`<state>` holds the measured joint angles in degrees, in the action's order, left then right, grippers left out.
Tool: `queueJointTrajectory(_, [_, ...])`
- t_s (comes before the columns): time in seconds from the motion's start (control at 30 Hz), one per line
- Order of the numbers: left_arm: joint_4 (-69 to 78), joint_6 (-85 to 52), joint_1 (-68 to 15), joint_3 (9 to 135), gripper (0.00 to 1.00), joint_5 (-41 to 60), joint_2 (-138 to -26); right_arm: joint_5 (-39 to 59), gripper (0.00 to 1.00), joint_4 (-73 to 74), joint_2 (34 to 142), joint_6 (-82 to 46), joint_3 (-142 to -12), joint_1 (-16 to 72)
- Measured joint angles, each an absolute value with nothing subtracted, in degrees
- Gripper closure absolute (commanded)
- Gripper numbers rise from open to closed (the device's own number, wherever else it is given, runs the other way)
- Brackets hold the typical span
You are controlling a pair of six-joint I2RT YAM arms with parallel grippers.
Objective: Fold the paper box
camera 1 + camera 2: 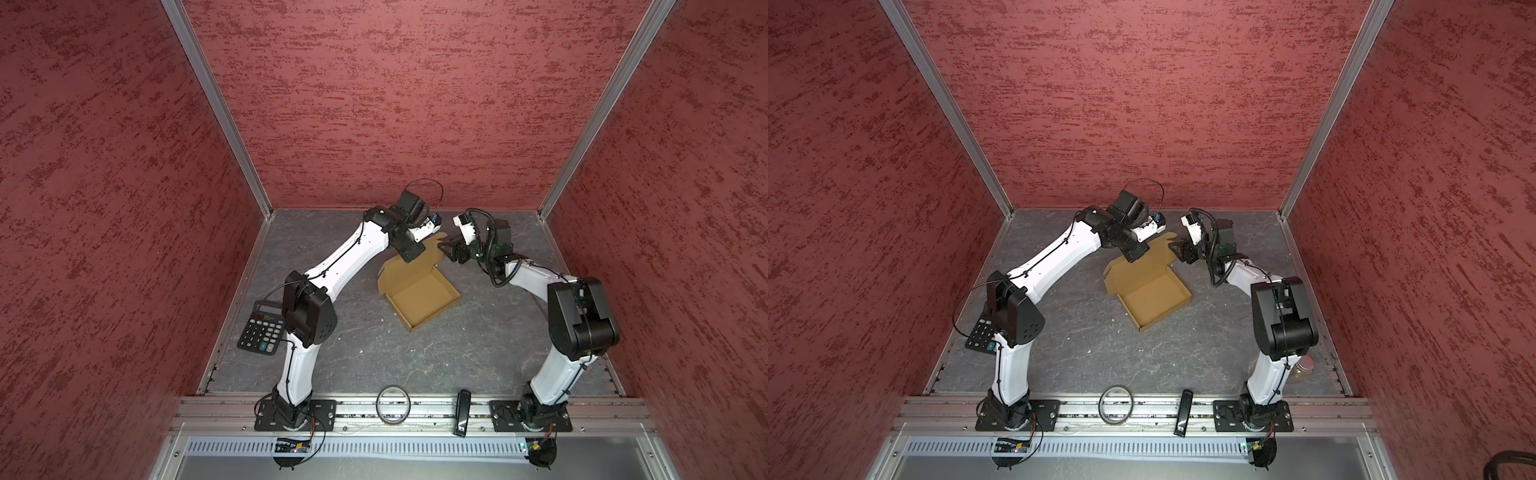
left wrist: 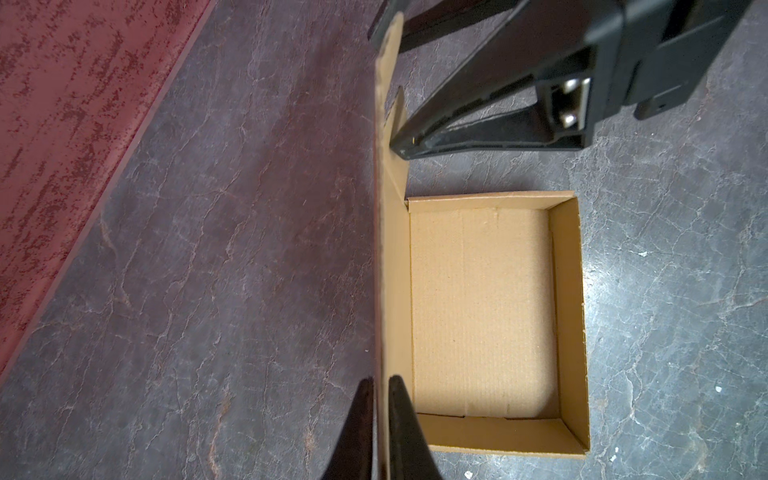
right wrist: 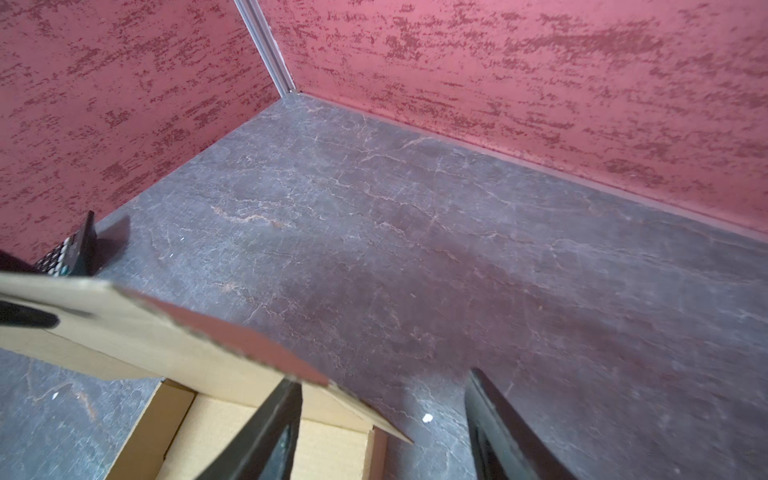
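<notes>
The paper box (image 1: 422, 299) (image 1: 1152, 301) is a tan cardboard tray with its walls up and its lid standing upright along the far side. My left gripper (image 1: 406, 258) (image 1: 1134, 257) (image 2: 380, 382) is shut on the lid's top edge, which the left wrist view shows edge-on between the fingers. My right gripper (image 1: 446, 248) (image 1: 1177, 250) (image 3: 384, 378) is open at the lid's right corner. One of its fingers (image 3: 266, 432) lies on the tray side of the lid (image 3: 145, 332); the other is over bare table. The tray floor (image 2: 478, 307) is empty.
A black calculator (image 1: 262, 328) (image 1: 982, 334) lies by the left wall under the left arm's elbow. A ring (image 1: 393, 404) and a black stick-shaped device (image 1: 462, 413) lie on the front rail. A jar (image 1: 1304, 368) stands behind the right arm. Red walls close three sides.
</notes>
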<state>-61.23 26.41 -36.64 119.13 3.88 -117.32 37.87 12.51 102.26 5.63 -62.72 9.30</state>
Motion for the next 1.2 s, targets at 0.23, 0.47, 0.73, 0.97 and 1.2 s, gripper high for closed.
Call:
queueJointTrajectory(0.23, [-60.2,26.4,-36.5,119.0,0.89,4.2,-117.3,40.6,0.45,11.5,102.5,6.0,-63.3,9.3])
queueJointTrajectory(0.47, [-59.5,26.2,-36.4,118.9,0.89,4.4,-117.3,42.3,0.56,10.9,102.5,6.0,-63.4,9.3])
queueJointTrajectory(0.73, [-58.6,25.8,-36.1,117.9,0.89,4.5,-117.3,43.4,0.62,10.9,102.5,6.0,-63.4,9.3])
queueJointTrajectory(0.97, [-57.8,25.3,-35.9,117.9,0.89,4.7,-117.3,43.6,0.69,10.9,102.5,5.7,-63.4,9.3])
queueJointTrajectory(1.2, [-57.1,25.3,-35.9,117.9,0.9,4.7,-117.3,43.5,0.77,10.7,102.4,5.4,-63.4,9.6])
